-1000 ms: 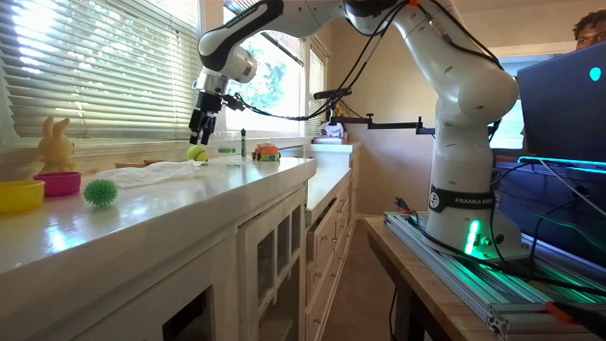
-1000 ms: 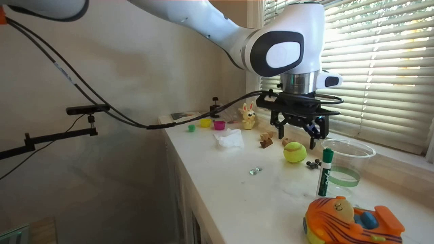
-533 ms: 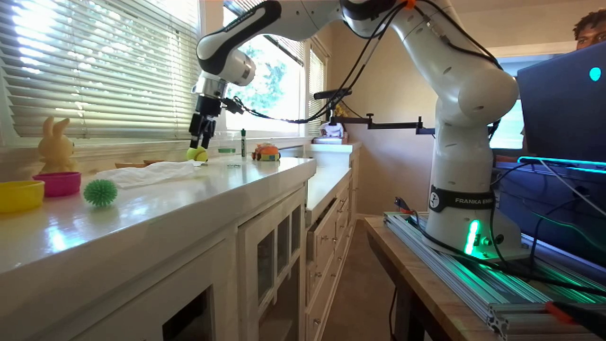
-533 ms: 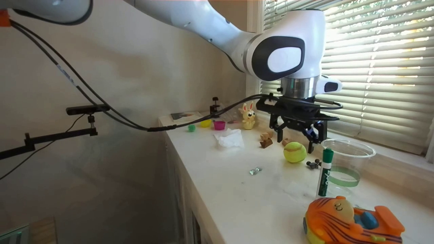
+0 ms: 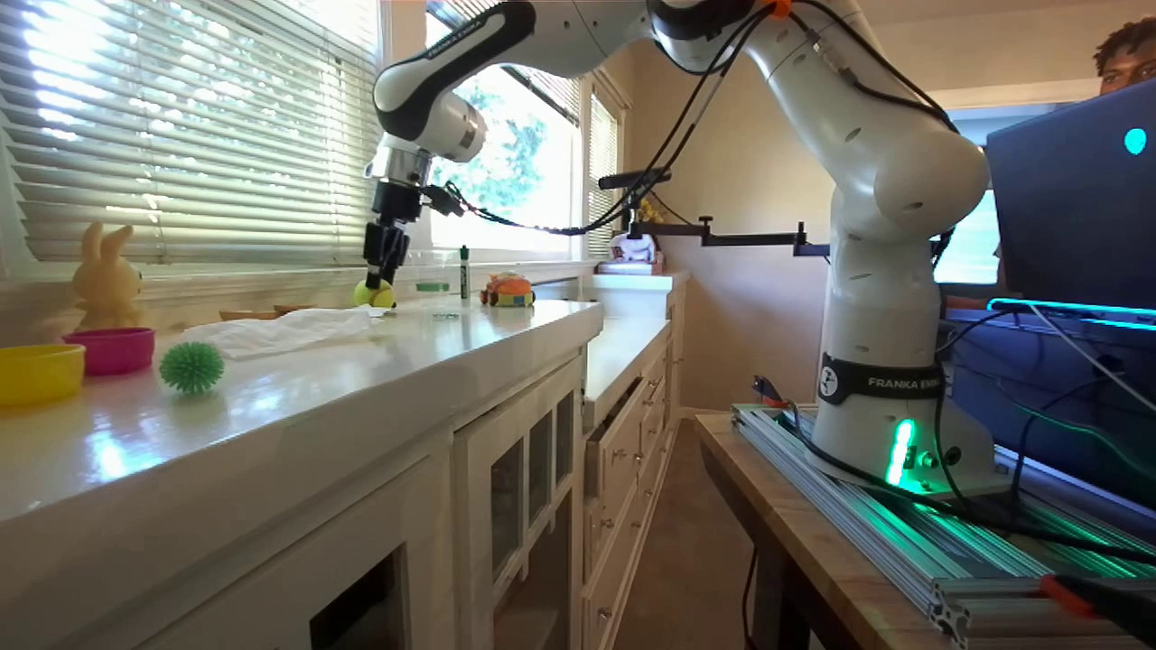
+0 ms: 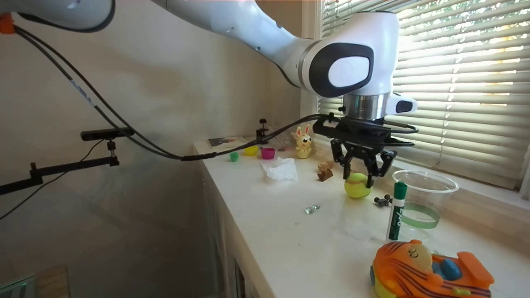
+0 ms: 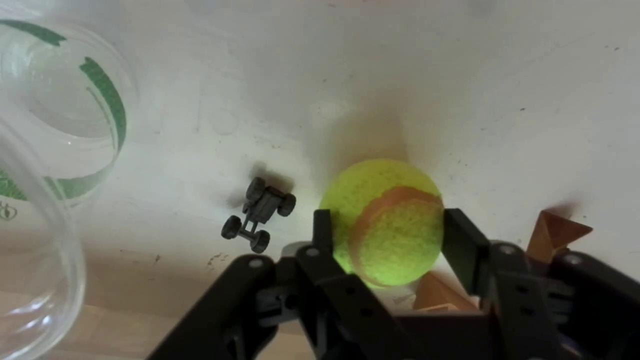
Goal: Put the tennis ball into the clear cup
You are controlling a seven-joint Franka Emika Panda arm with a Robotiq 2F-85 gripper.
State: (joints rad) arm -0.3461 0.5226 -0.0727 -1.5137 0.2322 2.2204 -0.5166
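The fuzzy yellow-green tennis ball [image 7: 387, 230] rests on the white counter, an orange-brown band across it. My gripper [image 6: 358, 178] points down over it and is closing on it, one finger pad [image 7: 322, 232] pressed to each side in the wrist view. Both fingers reach about the ball's upper half in an exterior view. The clear cup [image 6: 432, 198], see-through with a green band low on its wall, stands upright by the window ledge, a short way from the ball. In the wrist view part of the cup [image 7: 70, 260] is cut off at the left edge.
Between ball and cup lies a small dark wheeled toy [image 6: 383, 200]. A green marker [image 6: 397, 213] stands upright before the cup, with an orange toy car [image 6: 430, 269] nearer the camera. Brown pieces [image 6: 325, 171], a white cloth [image 6: 281, 169] and glass bits [image 6: 311, 208] lie around.
My gripper has come down over the ball, then its fingers have drawn together from wide apart until they touch it. The ball has shifted slightly. The cup has not moved.
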